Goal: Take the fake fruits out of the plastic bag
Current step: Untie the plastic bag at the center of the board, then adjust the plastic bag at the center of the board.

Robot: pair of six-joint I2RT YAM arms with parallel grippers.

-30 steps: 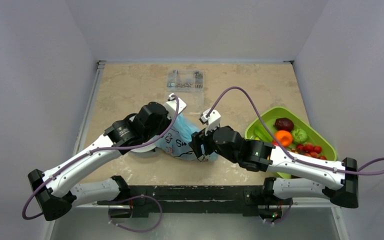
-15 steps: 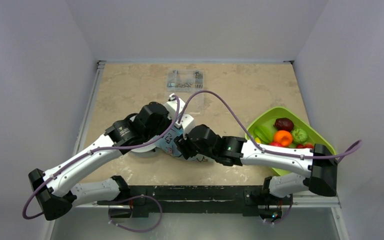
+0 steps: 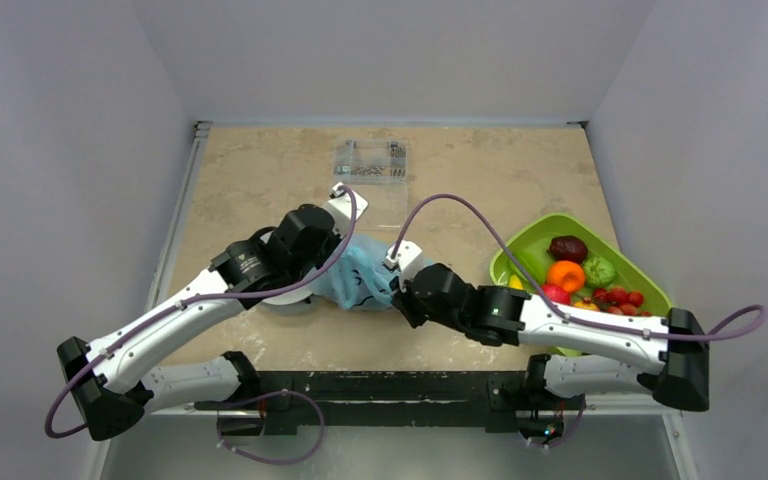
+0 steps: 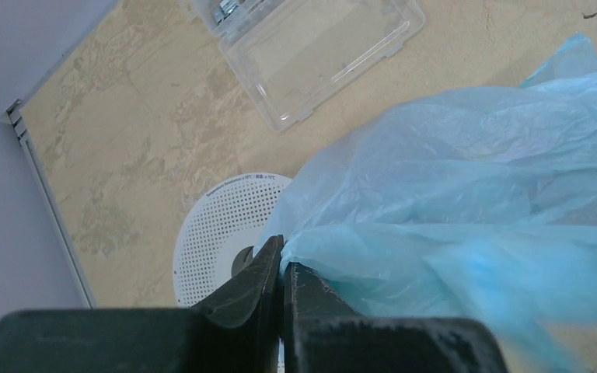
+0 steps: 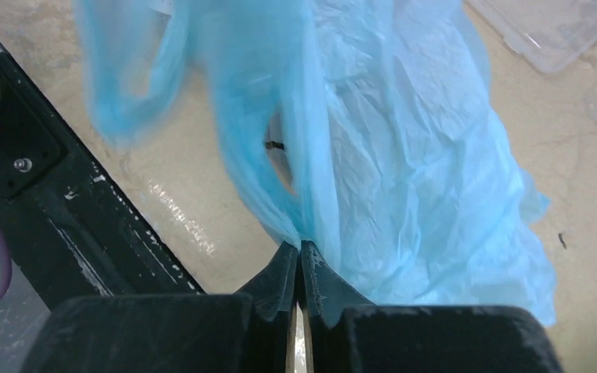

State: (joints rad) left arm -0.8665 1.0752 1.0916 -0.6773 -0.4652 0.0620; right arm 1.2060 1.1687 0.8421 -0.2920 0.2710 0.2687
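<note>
The light-blue plastic bag (image 3: pixel 362 277) hangs bunched between both arms at the table's middle. My left gripper (image 4: pixel 284 252) is shut on a pinch of the bag's film (image 4: pixel 466 202). From the other side my right gripper (image 5: pixel 298 247) is shut on a gathered fold of the bag (image 5: pixel 404 155), with a loop handle (image 5: pixel 136 85) hanging blurred to the left. Fake fruits (image 3: pixel 567 275) lie in the lime-green tray (image 3: pixel 522 242) at the right: orange, dark plum, green and small red pieces. I see no fruit inside the bag.
A clear hard plastic box (image 3: pixel 370 160) lies at the back centre, also in the left wrist view as the clear box (image 4: pixel 319 54). A white perforated disc (image 4: pixel 218 233) lies on the table under the bag. The black front rail (image 5: pixel 62 202) runs near the right gripper.
My right gripper went from open to shut on the bag, reached left into it, then drew back right. The bag now looks bunched between the two grippers. The left arm held still.
</note>
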